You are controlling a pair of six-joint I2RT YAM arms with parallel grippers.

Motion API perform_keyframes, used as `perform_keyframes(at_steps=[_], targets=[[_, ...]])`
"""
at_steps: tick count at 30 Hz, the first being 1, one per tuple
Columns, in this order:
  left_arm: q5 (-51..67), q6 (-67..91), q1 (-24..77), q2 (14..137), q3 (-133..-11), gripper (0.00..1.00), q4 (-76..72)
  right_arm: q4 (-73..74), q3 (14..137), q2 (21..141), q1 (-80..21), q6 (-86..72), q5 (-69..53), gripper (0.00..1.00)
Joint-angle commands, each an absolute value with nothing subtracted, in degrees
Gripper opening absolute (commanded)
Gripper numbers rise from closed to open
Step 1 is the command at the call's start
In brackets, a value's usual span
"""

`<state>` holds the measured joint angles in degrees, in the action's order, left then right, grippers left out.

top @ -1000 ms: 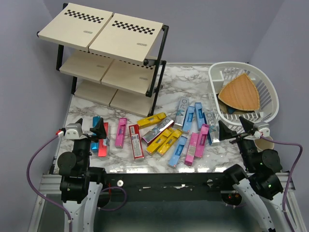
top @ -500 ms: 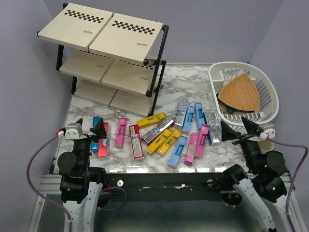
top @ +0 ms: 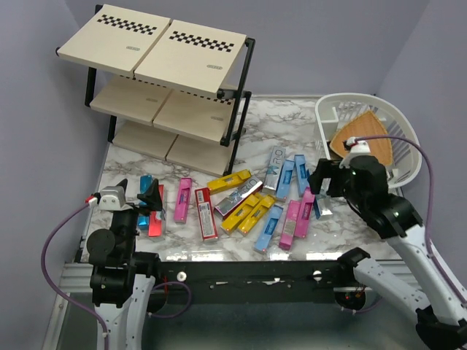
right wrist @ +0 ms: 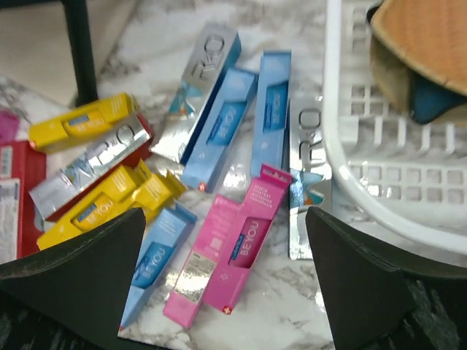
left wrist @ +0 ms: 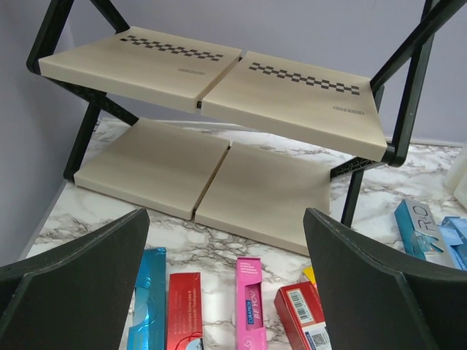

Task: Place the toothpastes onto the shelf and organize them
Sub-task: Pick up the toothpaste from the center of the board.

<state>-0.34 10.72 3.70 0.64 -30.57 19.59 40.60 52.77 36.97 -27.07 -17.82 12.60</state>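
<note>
Several toothpastes (top: 248,204) lie loose on the marble table in front of the shelf (top: 168,73): pink, yellow, light blue, red and silver boxes. My left gripper (top: 137,193) is open and empty, raised over a blue box (left wrist: 149,299), a red box (left wrist: 184,310) and a pink box (left wrist: 250,302). It faces the shelf (left wrist: 219,80), whose boards are bare. My right gripper (top: 326,182) is open and empty, raised above two pink boxes (right wrist: 244,233). Light blue boxes (right wrist: 271,109), a silver box (right wrist: 201,73) and yellow boxes (right wrist: 80,124) lie beyond them.
A white plastic basket (top: 365,97) stands at the right rear and holds a wedge-shaped wooden board (top: 363,142). Its wall (right wrist: 350,146) is just right of my right gripper. A silver box (right wrist: 305,182) lies against the basket's foot.
My right arm has moved from the table's near right edge and swung left and forward, over the pink boxes beside the basket. The left arm has hardly moved.
</note>
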Motion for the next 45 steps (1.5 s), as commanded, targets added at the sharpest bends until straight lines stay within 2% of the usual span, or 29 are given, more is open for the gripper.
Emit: perform_keyframes(at_steps=[1, 9, 19, 23, 29, 40, 43, 45], targets=[[3.2, 11.3, 3.4, -10.7, -32.1, 0.99, 20.7, 51.6, 55.8, 47.2, -27.5, -23.2, 6.7, 1.0], [4.9, 11.5, 3.7, -10.8, -32.1, 0.99, 20.5, 45.3, 48.4, 59.1, -27.5, -25.7, 0.4, 1.0], [6.0, 11.6, 4.7, -10.8, -32.0, 0.99, 20.2, 37.7, 45.1, 66.4, -27.6, -32.1, 10.7, 1.0], [6.1, 11.6, 5.0, -10.8, -32.0, 0.99, 20.2, 35.1, 44.1, 69.1, -27.6, -34.8, 15.2, 0.95], [6.2, 11.6, 5.4, -10.8, -32.0, 0.99, 20.1, 30.9, 42.4, 69.8, -27.6, -38.2, 21.9, 0.78], [6.6, 11.6, 6.0, -10.8, -31.8, 0.99, 20.0, 27.7, 40.5, 76.5, -27.9, -41.2, 23.9, 0.73], [6.8, 11.5, 6.2, -10.8, -31.7, 0.99, 19.8, 27.6, 40.8, 77.0, -28.5, -41.5, 23.7, 0.69], [7.2, 11.6, 6.2, -10.8, -31.6, 0.99, 19.5, 28.4, 41.0, 76.5, -29.0, -41.7, 23.9, 0.63]])
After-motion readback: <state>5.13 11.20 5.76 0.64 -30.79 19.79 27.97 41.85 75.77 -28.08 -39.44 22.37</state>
